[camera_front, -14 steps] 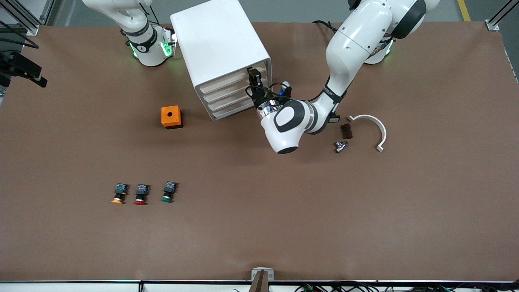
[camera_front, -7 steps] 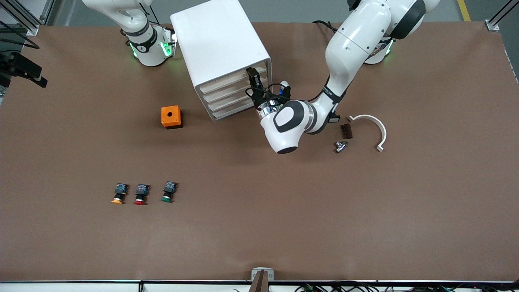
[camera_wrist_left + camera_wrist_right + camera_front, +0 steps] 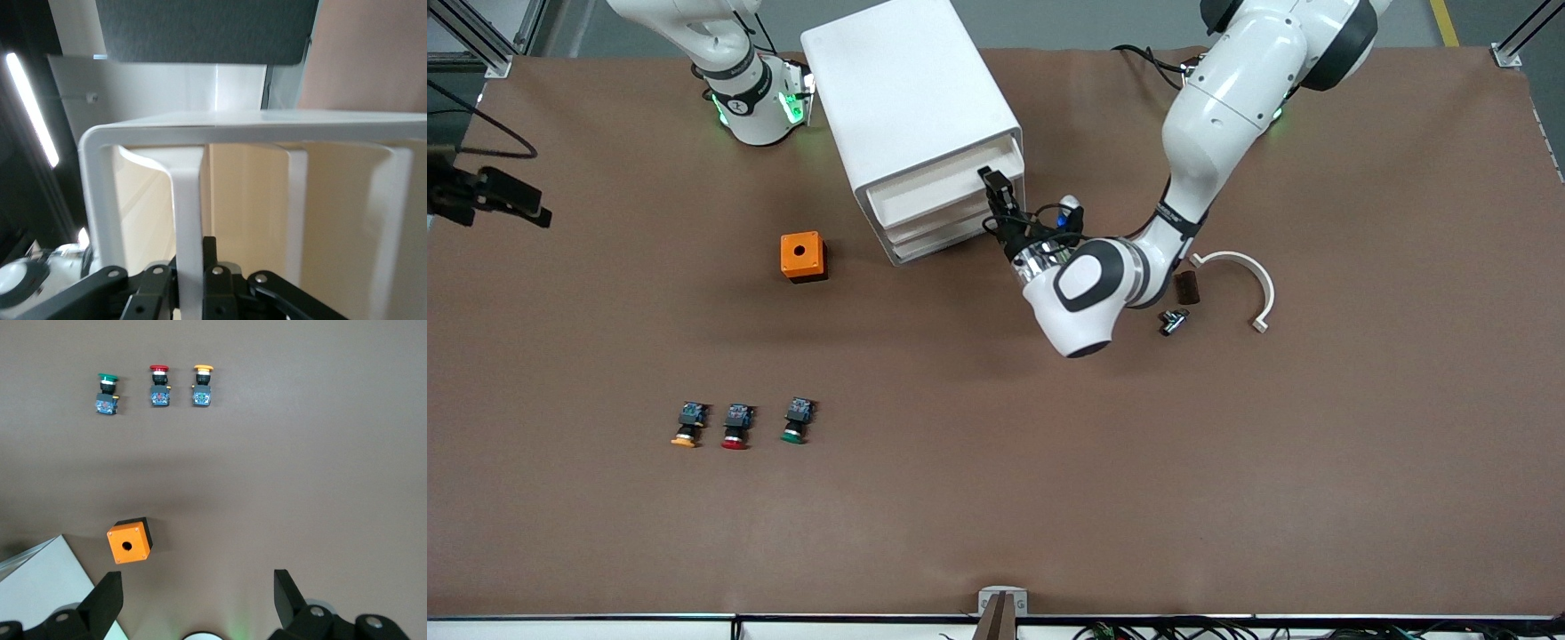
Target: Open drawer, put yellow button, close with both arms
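The drawer (image 3: 934,193), uppermost in the white cabinet (image 3: 903,84), stands pulled partly out. My left gripper (image 3: 997,192) is shut on the drawer's front wall at the end toward the left arm. In the left wrist view that white wall (image 3: 187,200) runs between the left gripper's (image 3: 190,267) closed fingers. The yellow button (image 3: 687,428) lies on the table much nearer the front camera, toward the right arm's end; the right wrist view shows the yellow button (image 3: 203,385) too. My right gripper (image 3: 197,583) hangs open and empty high over the table near the right arm's base.
A red button (image 3: 735,428) and a green button (image 3: 795,422) lie in a row beside the yellow one. An orange box with a hole (image 3: 803,256) sits beside the cabinet. A white curved piece (image 3: 1249,276), a dark block (image 3: 1185,287) and a small metal part (image 3: 1172,321) lie near the left arm.
The left gripper closed fully on the top drawer's front wall and drew it out of the cabinet toward the front camera. The right arm moved down slightly.
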Available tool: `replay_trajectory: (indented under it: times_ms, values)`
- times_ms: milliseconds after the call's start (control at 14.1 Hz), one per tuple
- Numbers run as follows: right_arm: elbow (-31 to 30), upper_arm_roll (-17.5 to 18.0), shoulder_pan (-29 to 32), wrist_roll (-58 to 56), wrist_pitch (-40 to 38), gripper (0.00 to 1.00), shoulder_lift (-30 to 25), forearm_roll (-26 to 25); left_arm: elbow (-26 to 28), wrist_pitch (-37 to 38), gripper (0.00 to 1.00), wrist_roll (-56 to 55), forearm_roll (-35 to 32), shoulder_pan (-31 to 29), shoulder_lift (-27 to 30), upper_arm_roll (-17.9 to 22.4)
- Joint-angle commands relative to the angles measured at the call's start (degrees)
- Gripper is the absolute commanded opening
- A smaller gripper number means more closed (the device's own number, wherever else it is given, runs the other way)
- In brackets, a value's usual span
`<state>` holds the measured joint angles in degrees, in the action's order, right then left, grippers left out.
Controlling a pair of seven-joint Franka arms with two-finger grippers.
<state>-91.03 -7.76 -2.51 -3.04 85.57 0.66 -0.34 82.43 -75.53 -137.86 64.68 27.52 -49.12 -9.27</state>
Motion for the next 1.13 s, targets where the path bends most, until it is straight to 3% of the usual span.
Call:
replay_trajectory:
  times_ms: [0, 213, 496, 638, 851, 922, 1064]
  values:
    - [3.1, 0.2, 0.8, -0.2, 1.4, 1.00, 4.4, -1.0, -4.2, -0.1, 0.10, -0.7, 2.4, -3.6, -2.6, 0.2]
    - [3.1, 0.2, 1.0, -0.2, 7.7, 1.00, 12.8, -0.3, -5.8, -0.9, 0.12, -1.0, 2.5, -4.8, -3.5, 2.6]
    - [2.0, 0.3, 0.9, 0.8, 20.1, 1.00, 20.9, 2.3, -5.8, -1.1, 0.19, -0.5, 2.5, -5.5, -3.5, 2.9]
    - [0.3, 0.3, 0.8, 0.8, 26.7, 1.00, 24.3, 4.5, -5.8, -1.1, 0.41, 1.5, 2.5, -5.8, -3.4, 2.9]
    - [-4.7, 0.3, 0.8, 0.8, 38.8, 1.00, 27.0, 6.0, -5.8, -1.1, 0.92, 6.6, 2.6, -6.3, -3.1, 2.8]
    - [-5.6, 0.3, 0.8, 0.8, 41.5, 1.00, 28.0, 6.1, -5.9, -1.1, 0.99, 8.2, 2.9, -6.4, -2.9, 2.7]
    - [-5.6, 0.3, 0.9, 0.8, 44.7, 1.00, 30.7, 7.6, -7.3, -1.0, 0.99, 14.9, 3.1, -7.1, -2.8, 2.4]
